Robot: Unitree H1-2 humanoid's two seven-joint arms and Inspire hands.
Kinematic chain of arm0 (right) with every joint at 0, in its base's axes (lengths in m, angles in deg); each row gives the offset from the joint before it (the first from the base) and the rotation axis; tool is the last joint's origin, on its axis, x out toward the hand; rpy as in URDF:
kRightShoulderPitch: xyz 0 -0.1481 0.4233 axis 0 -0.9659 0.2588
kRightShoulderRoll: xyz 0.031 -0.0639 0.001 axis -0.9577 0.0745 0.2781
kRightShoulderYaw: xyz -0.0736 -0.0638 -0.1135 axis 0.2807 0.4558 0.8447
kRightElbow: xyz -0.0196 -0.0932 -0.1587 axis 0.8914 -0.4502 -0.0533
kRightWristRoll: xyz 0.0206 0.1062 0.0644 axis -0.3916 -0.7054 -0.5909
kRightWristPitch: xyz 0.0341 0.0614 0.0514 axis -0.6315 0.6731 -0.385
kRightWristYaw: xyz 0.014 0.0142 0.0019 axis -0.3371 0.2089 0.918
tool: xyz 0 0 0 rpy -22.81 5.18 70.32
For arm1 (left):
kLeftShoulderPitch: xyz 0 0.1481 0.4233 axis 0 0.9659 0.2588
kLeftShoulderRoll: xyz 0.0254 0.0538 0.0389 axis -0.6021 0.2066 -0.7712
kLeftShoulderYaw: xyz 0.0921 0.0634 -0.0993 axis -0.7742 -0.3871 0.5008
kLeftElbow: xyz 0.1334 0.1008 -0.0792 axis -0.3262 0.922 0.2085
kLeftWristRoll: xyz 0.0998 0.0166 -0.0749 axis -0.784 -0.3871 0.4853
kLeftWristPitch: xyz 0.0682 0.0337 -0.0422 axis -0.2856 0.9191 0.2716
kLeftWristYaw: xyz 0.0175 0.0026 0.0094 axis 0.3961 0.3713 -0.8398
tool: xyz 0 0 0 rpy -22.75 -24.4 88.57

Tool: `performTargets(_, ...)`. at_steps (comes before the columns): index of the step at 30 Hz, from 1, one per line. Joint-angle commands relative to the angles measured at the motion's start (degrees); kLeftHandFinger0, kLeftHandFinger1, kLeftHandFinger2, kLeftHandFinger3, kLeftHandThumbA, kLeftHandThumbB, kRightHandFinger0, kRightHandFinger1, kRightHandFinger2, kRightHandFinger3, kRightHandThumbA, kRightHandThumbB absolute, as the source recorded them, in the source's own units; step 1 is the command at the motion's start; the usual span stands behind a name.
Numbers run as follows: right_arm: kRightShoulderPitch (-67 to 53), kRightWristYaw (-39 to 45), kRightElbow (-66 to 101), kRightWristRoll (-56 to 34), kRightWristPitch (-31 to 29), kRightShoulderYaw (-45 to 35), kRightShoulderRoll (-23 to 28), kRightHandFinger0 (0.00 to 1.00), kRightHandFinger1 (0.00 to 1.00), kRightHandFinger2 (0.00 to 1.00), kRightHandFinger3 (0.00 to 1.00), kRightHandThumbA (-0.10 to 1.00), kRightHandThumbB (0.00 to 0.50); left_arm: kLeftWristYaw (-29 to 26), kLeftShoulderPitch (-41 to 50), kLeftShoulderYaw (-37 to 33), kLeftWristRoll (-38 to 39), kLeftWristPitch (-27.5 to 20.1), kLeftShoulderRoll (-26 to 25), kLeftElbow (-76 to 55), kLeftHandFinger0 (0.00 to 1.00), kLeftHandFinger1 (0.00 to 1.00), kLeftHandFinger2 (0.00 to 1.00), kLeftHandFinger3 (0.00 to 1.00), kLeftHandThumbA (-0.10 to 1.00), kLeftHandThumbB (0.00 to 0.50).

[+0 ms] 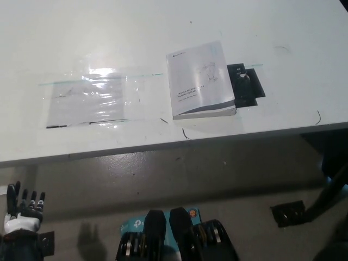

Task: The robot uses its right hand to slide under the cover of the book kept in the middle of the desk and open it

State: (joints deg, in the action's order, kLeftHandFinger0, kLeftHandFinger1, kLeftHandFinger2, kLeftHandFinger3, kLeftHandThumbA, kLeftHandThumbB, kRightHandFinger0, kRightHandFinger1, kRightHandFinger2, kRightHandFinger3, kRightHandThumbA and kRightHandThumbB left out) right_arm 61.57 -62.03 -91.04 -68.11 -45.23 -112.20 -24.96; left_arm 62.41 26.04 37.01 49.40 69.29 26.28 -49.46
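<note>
A white paperback book point(200, 79) lies shut on the white desk point(163, 32), a little right of the middle, with its bottom edge toward the desk's front edge. My left hand point(23, 205) hangs low at the lower left, below the desk, with its fingers spread and nothing in it. My right hand is out of the picture; only a thin black part of the right arm point(331, 187) shows at the right edge, well below the desk.
A clear plastic sheet point(89, 98) is taped flat on the desk left of the book. A black flat bracket point(247, 84) lies against the book's right side. The desk's front edge point(163, 147) runs across the middle, with grey floor below it.
</note>
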Motion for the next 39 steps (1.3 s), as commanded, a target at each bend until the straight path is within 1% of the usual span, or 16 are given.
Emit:
performTargets(1, 2.15, -1.62, 7.52, 4.14, -0.06, 4.74, -0.92, 0.97, 1.0, 1.0, 1.0, 0.74, 0.0, -0.79, -0.51, -0.97, 1.06, -0.77, -1.01, -1.97, 1.0, 1.0, 1.0, 1.0, 0.87, 0.0)
performTargets(7, -0.39, 0.99, 16.55, 2.07, 2.95, 11.18, -3.3, 1.0, 1.0, 1.0, 1.0, 0.8, 0.001, -0.15, 0.14, -1.19, 1.19, -0.51, -1.59, -1.32, 1.0, 1.0, 1.0, 1.0, 0.9, 0.0)
performTargets(8, -0.37, 2.58, 16.9, 1.87, 2.38, 12.57, -3.78, 1.0, 1.0, 1.0, 1.0, 0.7, 0.028, -0.7, 0.13, -1.15, 1.33, -0.05, -1.49, -1.72, 1.0, 1.0, 1.0, 1.0, 0.9, 0.0)
performTargets(9, -0.51, 2.48, 18.11, 2.13, 2.58, 13.79, -4.28, 1.0, 1.0, 1.0, 1.0, 0.67, 0.024, -0.74, 0.06, -1.15, 1.31, -0.21, -1.54, -1.51, 1.0, 1.0, 1.0, 1.0, 0.9, 0.0)
performTargets(12, -1.6, 3.16, 19.73, 2.85, 3.04, 16.67, -4.85, 0.99, 1.0, 1.0, 1.0, 0.69, 0.027, -0.49, 0.47, -1.42, 1.16, -0.35, -1.43, -1.63, 1.0, 1.0, 1.0, 1.0, 0.89, 0.0)
performTargets(13, -2.12, 3.26, 20.82, 3.63, 3.98, 18.43, -5.27, 0.95, 1.0, 1.0, 1.0, 0.73, 0.029, -0.14, 0.59, -1.59, 1.14, -0.5, -1.38, -1.69, 1.0, 1.0, 1.0, 1.0, 0.9, 0.0)
performTargets(14, -2.37, 3.68, 20.87, 3.71, 4.35, 19.57, -5.59, 0.98, 1.0, 1.0, 1.0, 0.73, 0.031, 0.04, 0.69, -1.62, 1.32, -0.44, -1.29, -1.9, 1.0, 1.0, 1.0, 1.0, 0.9, 0.0)
performTargets(16, -3.2, 4.25, 21.44, 2.86, 5.41, 21.66, -6.72, 0.95, 1.0, 1.0, 1.0, 0.67, 0.054, 0.27, 0.56, -1.81, 1.35, -0.64, -1.36, -1.62, 1.0, 1.0, 1.0, 1.0, 0.9, 0.0)
performTargets(17, -3.73, 5.19, 21.67, 1.59, 6.52, 22.79, -7.07, 0.98, 1.0, 1.0, 1.0, 0.68, 0.037, 0.09, 0.53, -1.87, 1.28, -0.7, -1.4, -1.53, 1.0, 1.0, 1.0, 1.0, 0.88, 0.0)
performTargets(18, -5.07, 7.59, 22.01, 0.28, 9.02, 25.3, -7.56, 1.0, 1.0, 1.0, 1.0, 0.74, 0.027, -0.99, 0.47, -1.66, 1.32, -0.64, -1.22, -1.94, 1.0, 1.0, 1.0, 1.0, 0.82, 0.0)
performTargets(20, -5.99, 8.12, 22.38, -0.62, 10.85, 27.18, -7.66, 1.0, 1.0, 1.0, 1.0, 0.79, 0.012, -0.68, 0.68, -1.91, 1.29, -0.54, -1.25, -2.02, 1.0, 1.0, 1.0, 1.0, 0.85, 0.0)
performTargets(23, -6.56, 9.52, 20.93, -1.56, 13.54, 29.64, -7.87, 1.0, 1.0, 1.0, 1.0, 0.83, 0.035, -0.63, 0.64, -2.39, 0.91, -0.78, -1.6, -1.54, 1.0, 1.0, 1.0, 1.0, 0.88, 0.0)
performTargets(25, -5.91, 9.98, 18.67, -2.81, 14.66, 30.15, -8.22, 1.0, 1.0, 1.0, 1.0, 0.78, 0.029, -0.67, 0.7, -2.71, 0.77, -0.86, -1.68, -1.64, 1.0, 1.0, 1.0, 1.0, 0.89, 0.0)
performTargets(27, -5.65, 12.21, 17.11, -3.21, 15.37, 31.05, -7.8, 1.0, 1.0, 1.0, 1.0, 0.84, 0.001, -1.04, 0.72, -2.67, 1.05, -0.69, -1.56, -1.92, 1.0, 1.0, 1.0, 1.0, 0.88, 0.0)
performTargets(32, -4.61, 14.58, 12.89, -3.51, 17.39, 31.84, -7.29, 1.0, 1.0, 1.0, 1.0, 0.87, 0.024, -0.85, 0.76, -2.75, 1.25, -0.58, -1.63, -1.73, 1.0, 1.0, 1.0, 1.0, 0.87, 0.0)
performTargets(39, -2.67, 18.02, 5.15, -4.28, 17.95, 30.97, -7.43, 1.0, 1.0, 1.0, 1.0, 0.89, 0.0, -1.43, 0.77, -2.52, 1.42, -0.76, -1.44, -1.74, 1.0, 1.0, 1.0, 1.0, 0.87, 0.0)
